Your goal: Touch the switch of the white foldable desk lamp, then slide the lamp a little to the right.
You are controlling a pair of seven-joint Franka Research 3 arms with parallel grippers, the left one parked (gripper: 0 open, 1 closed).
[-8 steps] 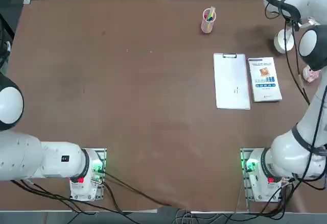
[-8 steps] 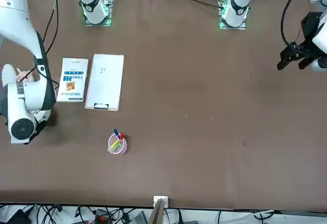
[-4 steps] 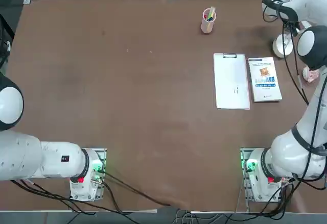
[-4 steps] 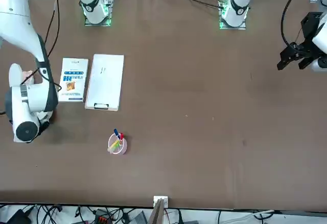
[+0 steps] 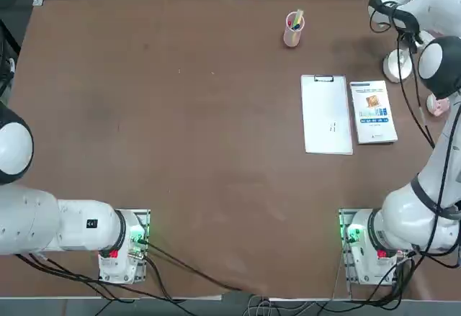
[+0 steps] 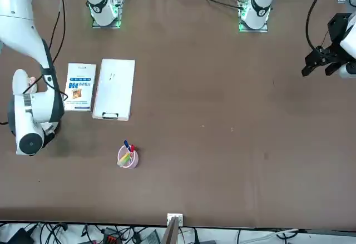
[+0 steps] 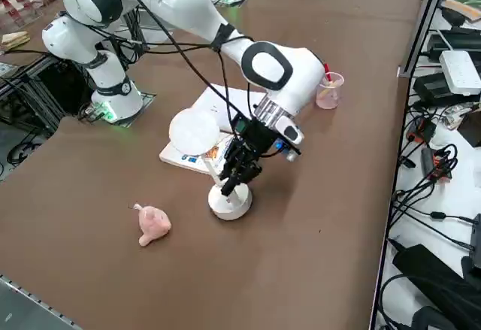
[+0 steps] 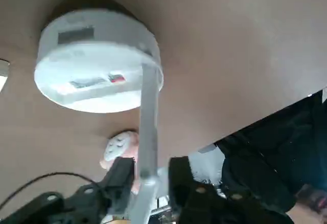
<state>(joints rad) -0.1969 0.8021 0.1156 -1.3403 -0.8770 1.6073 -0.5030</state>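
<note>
end effector [image 7: 234, 182] astride lamp arm [image 8: 148, 127], labels unreadable

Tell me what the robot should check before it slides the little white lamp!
1. Right gripper down at the white foldable desk lamp: ok, just above its round white base.
2. Fingers ready to push: ok, open with the lamp's thin white arm between them.
3. Lamp standing upright: ok.
4. Room to slide: ok, probably; the pink pig figurine sits apart from the base on the brown table.
5. Switch already touched: cannot tell.
</note>
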